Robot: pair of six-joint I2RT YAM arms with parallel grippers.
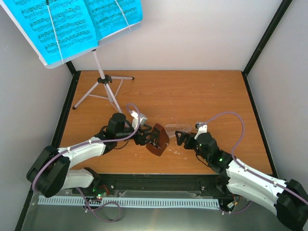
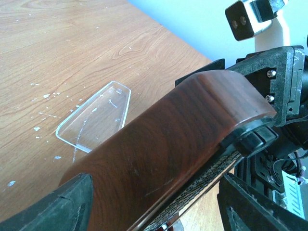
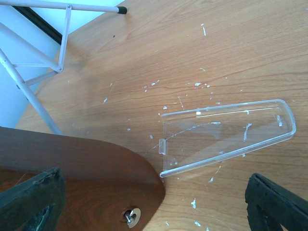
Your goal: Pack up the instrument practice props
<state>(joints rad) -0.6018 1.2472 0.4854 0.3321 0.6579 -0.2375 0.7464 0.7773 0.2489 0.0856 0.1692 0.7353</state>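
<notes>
The brown metronome (image 1: 158, 140) is held tipped above the wooden table, with its front cover off. My left gripper (image 1: 152, 138) straddles its body (image 2: 173, 139). One finger (image 2: 53, 207) rests against the wood, while a strip of table shows before the other finger (image 2: 260, 207). The clear cover (image 1: 177, 128) lies flat beside it (image 2: 96, 118). My right gripper (image 1: 183, 137) hovers open just right of the metronome base (image 3: 72, 183), above the cover (image 3: 226, 132). The silvery music stand (image 1: 103, 84) stands at the back left and carries the cyan sheet music (image 1: 72, 24).
Stand legs (image 3: 43, 72) spread over the back-left part of the table (image 1: 202, 96). White walls and black corner posts (image 1: 264, 38) close in the table. White flecks (image 3: 197, 84) dot the wood around the cover.
</notes>
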